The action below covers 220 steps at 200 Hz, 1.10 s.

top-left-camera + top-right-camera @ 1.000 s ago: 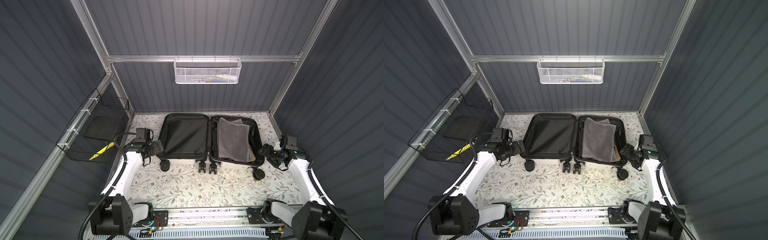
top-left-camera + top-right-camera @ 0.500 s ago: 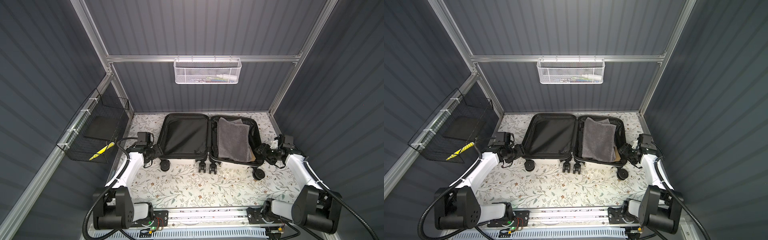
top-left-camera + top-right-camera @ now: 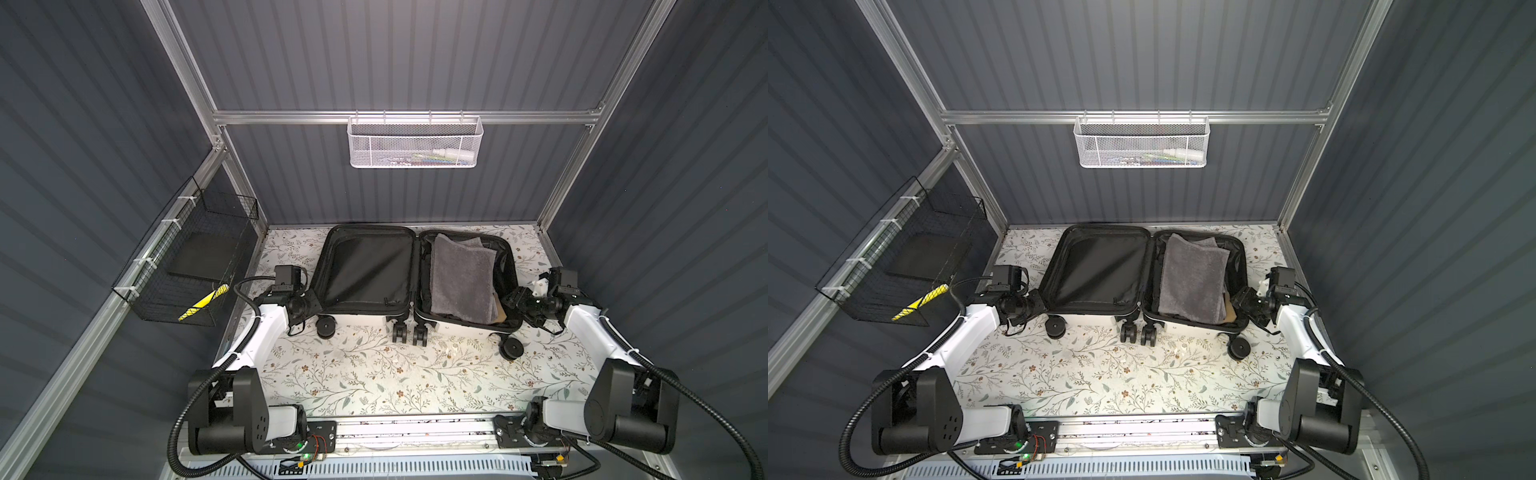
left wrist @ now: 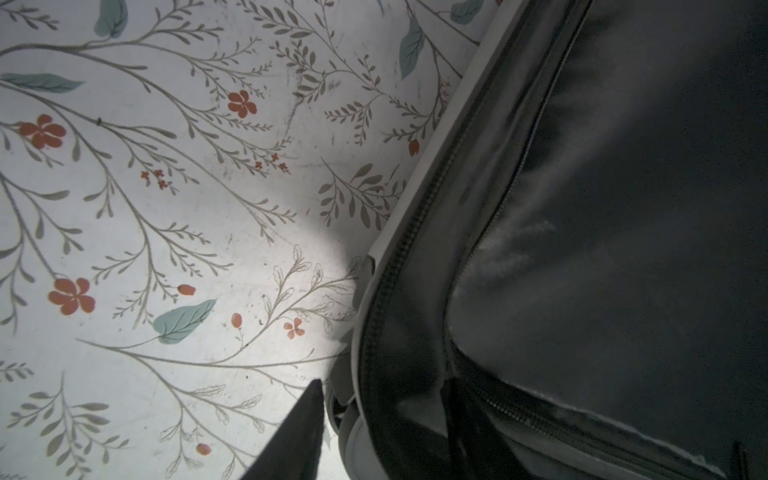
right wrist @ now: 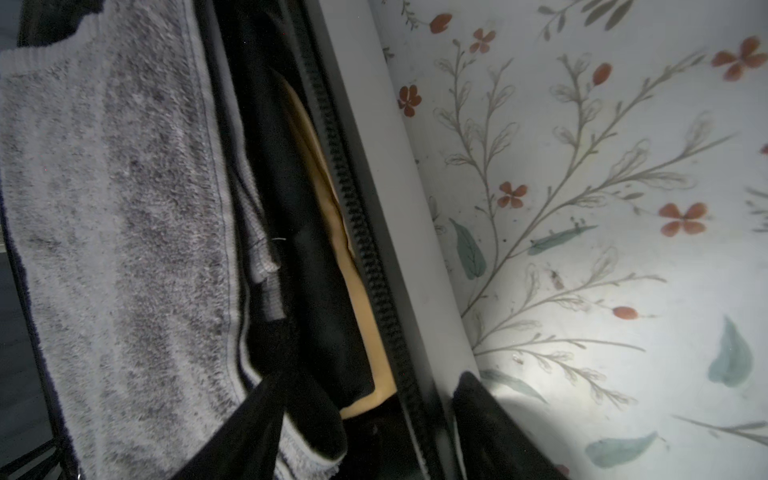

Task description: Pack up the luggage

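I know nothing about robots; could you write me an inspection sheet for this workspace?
Surface: floral-print tabletop, lightly scuffed.
Job's things: white suitcase lies open; grey towel over a tan flat item in its right half, left half empty.
Clutter: nothing seen.
Pincers: left pincer and right pincer each straddle a suitcase rim; grip unclear.
Cables: black hoses loop along both sides.
Surroundings: dark ribbed walls; white mesh basket on back rail, black wire basket on left wall.
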Each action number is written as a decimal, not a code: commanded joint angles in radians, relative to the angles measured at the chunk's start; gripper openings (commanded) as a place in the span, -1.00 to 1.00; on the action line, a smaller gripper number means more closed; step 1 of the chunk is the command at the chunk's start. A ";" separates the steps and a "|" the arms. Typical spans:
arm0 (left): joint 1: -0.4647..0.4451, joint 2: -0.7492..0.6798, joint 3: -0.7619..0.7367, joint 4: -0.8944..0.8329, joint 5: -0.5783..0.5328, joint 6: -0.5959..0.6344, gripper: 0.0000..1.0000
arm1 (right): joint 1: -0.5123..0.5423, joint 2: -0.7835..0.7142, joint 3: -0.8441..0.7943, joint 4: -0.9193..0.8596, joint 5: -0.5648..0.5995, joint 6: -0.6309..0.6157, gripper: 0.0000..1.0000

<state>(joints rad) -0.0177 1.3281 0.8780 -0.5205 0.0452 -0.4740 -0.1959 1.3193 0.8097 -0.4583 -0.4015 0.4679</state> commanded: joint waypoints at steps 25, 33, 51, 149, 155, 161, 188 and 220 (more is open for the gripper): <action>0.017 -0.010 -0.014 -0.006 -0.016 0.019 -0.28 | 0.036 0.015 0.022 0.017 -0.061 0.013 0.32; 0.019 -0.008 -0.013 -0.005 -0.016 0.019 -0.34 | 0.036 0.015 0.020 0.016 -0.059 0.014 0.32; 0.023 -0.002 -0.006 -0.003 -0.016 0.021 -0.44 | 0.035 0.014 0.019 0.014 -0.056 0.012 0.31; 0.032 -0.036 0.022 -0.037 -0.012 0.047 -1.00 | 0.035 -0.014 0.016 -0.006 -0.044 0.004 0.29; 0.032 -0.045 0.025 -0.044 -0.009 0.049 -1.00 | 0.035 -0.016 0.016 -0.007 -0.042 0.003 0.27; 0.032 -0.058 0.030 -0.052 -0.006 0.052 -1.00 | 0.036 -0.017 0.016 -0.010 -0.043 0.001 0.26; 0.032 -0.118 0.057 -0.088 0.014 0.060 -1.00 | 0.036 -0.025 0.009 -0.014 -0.044 -0.006 0.23; 0.032 -0.176 0.096 -0.132 0.050 0.063 -1.00 | 0.035 -0.035 -0.007 -0.014 -0.049 -0.009 0.16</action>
<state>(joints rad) 0.0170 1.2175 0.9028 -0.6151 0.0376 -0.4980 -0.1757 1.3132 0.8112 -0.4717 -0.3969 0.4660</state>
